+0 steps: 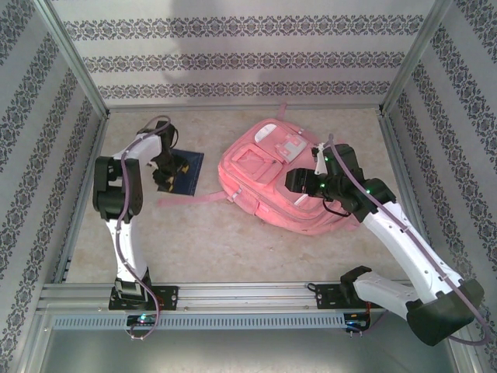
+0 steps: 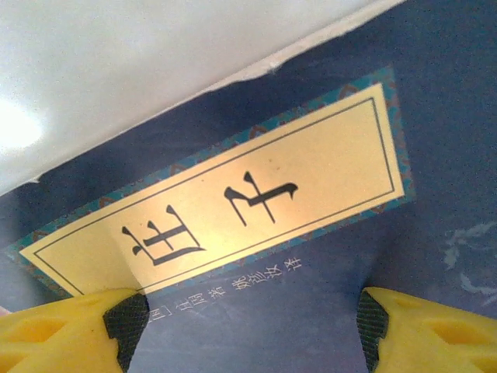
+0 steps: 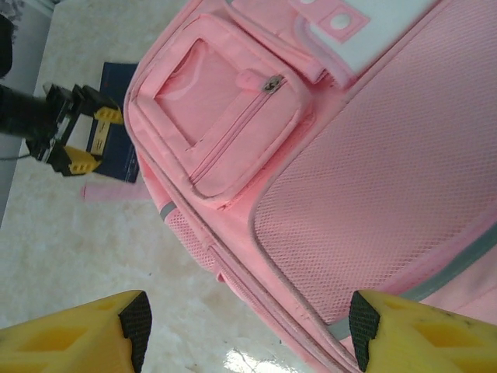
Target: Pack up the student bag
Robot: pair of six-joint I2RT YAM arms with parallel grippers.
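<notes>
Hovering over a large pink fabric backpack (image 1: 264,180) (image 3: 388,194), the right tool (image 1: 299,182) (image 3: 248,318) has its yellow jaws spread wide with nothing between them. The backpack lies flat, front side up, on the pale marbled surface (image 1: 233,241) (image 3: 93,256). It sits directly beneath this tool and extends ahead of it. One fingertip hangs over the bag's mesh panel (image 3: 404,155), the other over bare surface just off the bag's edge.

Ahead of the right tool:
- a square front zip pocket (image 1: 252,165) (image 3: 225,116), zipped shut
- beyond that, a white-and-grey patch (image 1: 291,146) (image 3: 365,39)
- off to the side, a loose pink strap (image 1: 194,200) (image 3: 109,192) lying flat on the surface, running out from the bag toward the left tool

The left tool (image 1: 165,177) (image 2: 248,318) (image 3: 74,132) points down at a thin dark blue book with a cream title label (image 1: 189,167) (image 2: 435,155) (image 3: 116,116). Its jaws are parted and grip nothing. The cover spans the gap between the black-padded tips. The label, printed with black characters, lies just ahead of the fingertips and is tilted across the wrist view. Whether the tips touch the cover or hang just above it is hard to judge from this close. The white page edge (image 2: 155,70) of the book shows farther ahead of the tool.

The book lies beside the backpack, apart from it, on the left tool's side.
</notes>
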